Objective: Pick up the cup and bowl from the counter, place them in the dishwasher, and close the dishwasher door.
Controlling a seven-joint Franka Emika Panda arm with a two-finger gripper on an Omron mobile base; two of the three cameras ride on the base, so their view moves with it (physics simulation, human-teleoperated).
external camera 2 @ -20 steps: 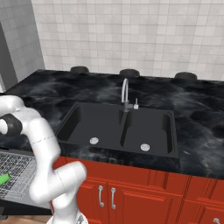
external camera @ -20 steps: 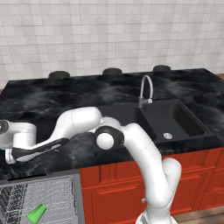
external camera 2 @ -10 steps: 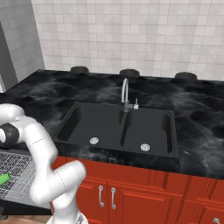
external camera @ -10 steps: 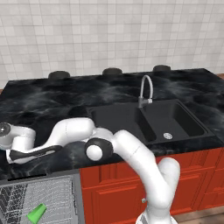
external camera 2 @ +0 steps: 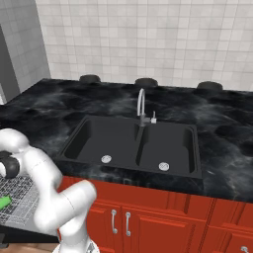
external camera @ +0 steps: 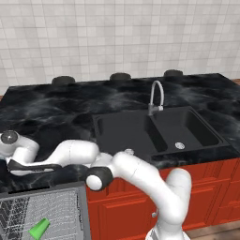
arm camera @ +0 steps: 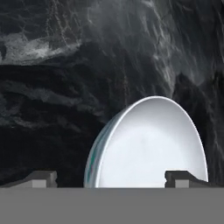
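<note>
The counter (external camera: 56, 105) is the biggest thing here, a black marbled worktop that runs behind the gripper and off to both sides of it; in the hand view its veined surface (arm camera: 65, 65) lies all around and beyond the fingertips. Set into it, well to the right of the gripper, is the black double sink (external camera: 154, 131) with a curved grey tap (external camera: 156, 96) at its back edge. Three dark round knobs (external camera: 120, 76) sit along the rear of the counter against the tiled wall (external camera: 117, 33), far beyond the gripper.

Below the counter, to the gripper's right, stand the red cabinets (external camera 2: 163, 217) with grey handles. The dishwasher (external camera: 42, 213) is open just beneath the gripper, its grey wire rack (external camera: 28, 211) pulled out and showing below the counter edge. The cup (external camera: 39, 228), bright green, lies on its side in that rack, lower than the gripper and apart from it; the right base view catches a sliver of it (external camera 2: 4, 201) at the left edge.

The bowl (arm camera: 148, 144), white with a bluish rim, sits on the counter right in front of the gripper (arm camera: 116, 179), one side of its rim between the two fingertips (arm camera: 41, 178). The jaws are spread wide, one tip outside the bowl and the other over its inside, and I cannot tell whether either tip touches it.
</note>
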